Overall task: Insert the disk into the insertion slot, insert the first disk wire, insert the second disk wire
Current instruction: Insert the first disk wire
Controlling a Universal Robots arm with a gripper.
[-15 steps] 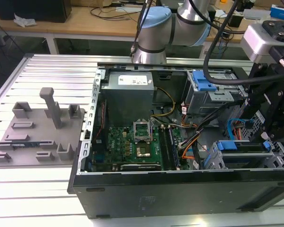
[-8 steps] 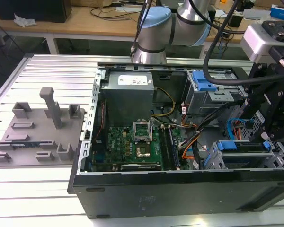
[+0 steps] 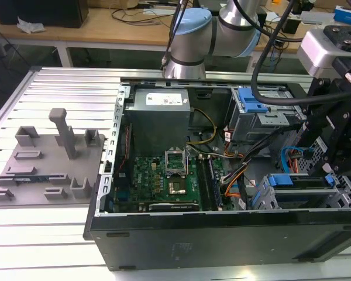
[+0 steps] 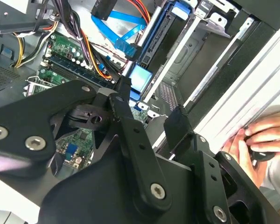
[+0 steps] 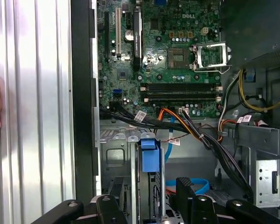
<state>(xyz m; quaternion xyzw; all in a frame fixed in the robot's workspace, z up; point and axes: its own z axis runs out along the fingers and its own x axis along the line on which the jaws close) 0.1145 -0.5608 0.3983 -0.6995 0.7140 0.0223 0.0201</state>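
your end effector [image 4: 150, 103] hangs over the end of the case [image 5: 81, 116] far from the motherboard [image 5: 149, 51]; its two black fingers are apart and clamped on nothing. the disk [image 5: 149, 157] stands in line with the gap between them, a little beyond their tips; it sits on edge inside the slot [image 5: 113, 156], the grey cage next to the motherboard's long memory sockets. by my reading you are at the close of the first step; the disk looks seated or very nearly so, though the cage walls hide how deep it sits.

the disk's long axis runs away from the motherboard, parallel to the case wall; its blue tab end points toward the motherboard, where the cables gather. the orange-red wires [image 5: 170, 114] cross the motherboard's edge near that end; the blue cable [image 5: 193, 183] loops just beside the disk, farther from the motherboard than the wires; you cannot tell whether either plug is seated.

any move from here, i judge, calls for a straight path along that long axis; keep the fingers off the cage walls and the black cable bundle [image 5: 210, 144] draping from the motherboard. a hand [image 4: 254, 140] is at the counter [image 5: 37, 93], beyond the case wall on the side away from the motherboard; keep clear of it.
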